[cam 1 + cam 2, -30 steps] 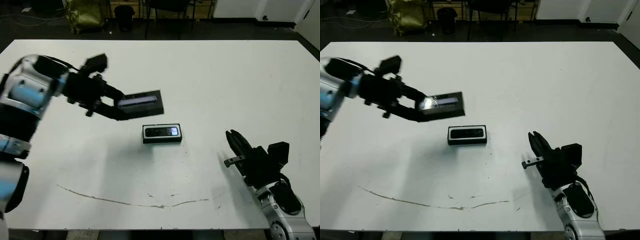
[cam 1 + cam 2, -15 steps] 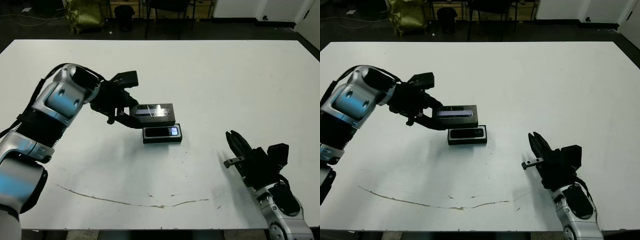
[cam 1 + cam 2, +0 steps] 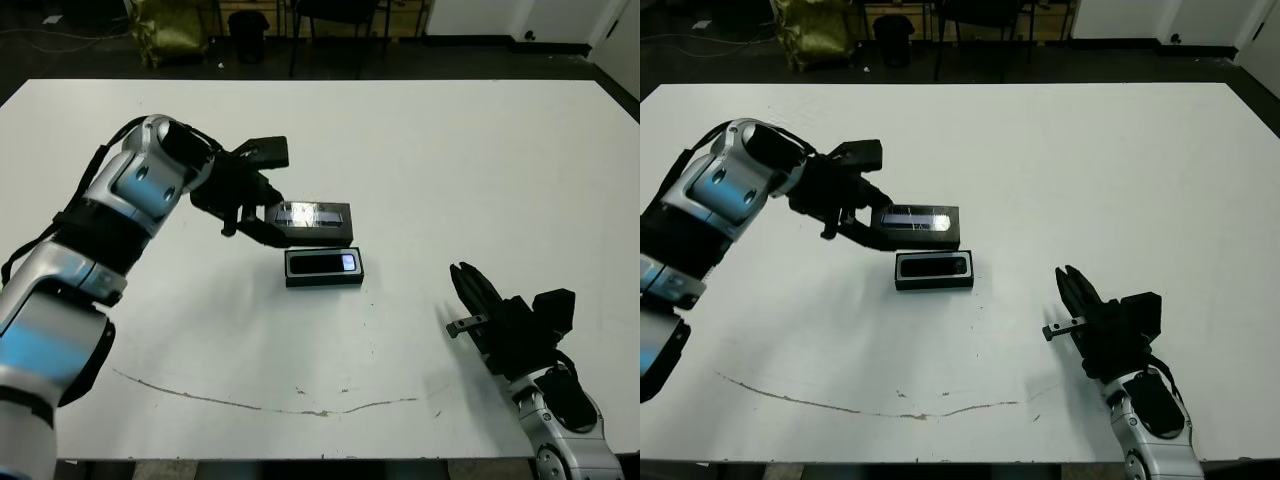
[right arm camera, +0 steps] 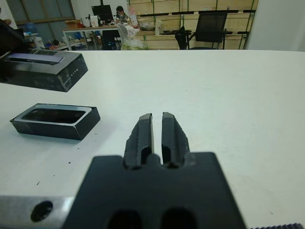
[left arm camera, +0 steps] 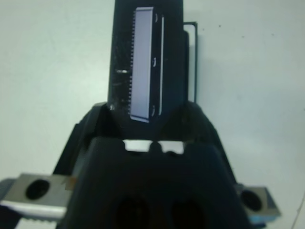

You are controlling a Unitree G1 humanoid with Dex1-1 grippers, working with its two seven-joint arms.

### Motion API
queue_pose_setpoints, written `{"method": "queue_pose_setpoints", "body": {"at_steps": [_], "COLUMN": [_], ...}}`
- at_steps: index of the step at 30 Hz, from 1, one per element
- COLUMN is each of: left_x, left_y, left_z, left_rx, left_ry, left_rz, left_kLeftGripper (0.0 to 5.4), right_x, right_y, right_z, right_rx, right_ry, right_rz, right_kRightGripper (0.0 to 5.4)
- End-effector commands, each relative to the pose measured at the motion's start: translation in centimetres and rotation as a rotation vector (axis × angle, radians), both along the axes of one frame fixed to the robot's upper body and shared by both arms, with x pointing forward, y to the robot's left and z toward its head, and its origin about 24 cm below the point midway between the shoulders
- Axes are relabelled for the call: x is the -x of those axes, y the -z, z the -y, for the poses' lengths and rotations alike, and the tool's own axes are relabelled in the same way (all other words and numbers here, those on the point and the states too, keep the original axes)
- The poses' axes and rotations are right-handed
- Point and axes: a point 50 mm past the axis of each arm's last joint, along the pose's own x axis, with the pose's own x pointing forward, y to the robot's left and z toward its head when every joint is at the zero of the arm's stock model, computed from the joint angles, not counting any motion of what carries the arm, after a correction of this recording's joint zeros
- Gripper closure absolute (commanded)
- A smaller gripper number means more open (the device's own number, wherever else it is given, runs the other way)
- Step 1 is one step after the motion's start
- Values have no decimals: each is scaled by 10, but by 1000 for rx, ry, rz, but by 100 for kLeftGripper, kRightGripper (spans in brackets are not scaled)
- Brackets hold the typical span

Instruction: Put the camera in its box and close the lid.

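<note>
The slim black bar camera [image 3: 322, 263], its glossy lenses facing up, already lies inside the shallow black rectangular box with white lining [image 3: 324, 268], which sits flat near the middle of the white bench [image 3: 480, 170]; so the first half of the task looks done and only the closing remains. The left pincer [image 3: 262, 222] grips the flat black rectangular lid with the silver-lavender strip [image 3: 315, 222] by one short end, its fingers clamped on either side of it, and holds it in the air just beyond the box on the far side, roughly level and lying along the same line as the box. Holding it by the end leaves most of the cover free to settle over the tray, and keeping it parallel to the box should make the fit easier. From the right wrist view the lid clearly hangs above the bench and apart from the box, not touching it. In my judgement the next move calls for bringing the lid toward the robot until it is squarely over the box, then lowering it evenly; a skewed descent could catch an edge and push the light box along the bench. The right pincer [image 3: 1072, 294] rests well apart on the near right side, its two black fingers drawn together on nothing, out of the way.
</note>
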Motion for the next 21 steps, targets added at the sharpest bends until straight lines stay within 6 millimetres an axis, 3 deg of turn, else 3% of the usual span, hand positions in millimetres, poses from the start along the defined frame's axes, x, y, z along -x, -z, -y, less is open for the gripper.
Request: {"method": "queue_pose_setpoints", "body": {"at_steps": [1, 21], "left_x": [-3, -1], "left_y": [-3, -3], "left_z": [2, 23], "left_rx": [-7, -40], "left_ry": [4, 33], "left_rz": [-22, -98], "left_kLeftGripper": [301, 301], "right_x": [1, 3], "right_y": [4, 3], "right_z": [0, -7], "right_rx": [-1, 48], "right_ry": [2, 17], "right_rz": [-22, -19], "right_kRightGripper": [540, 540]}}
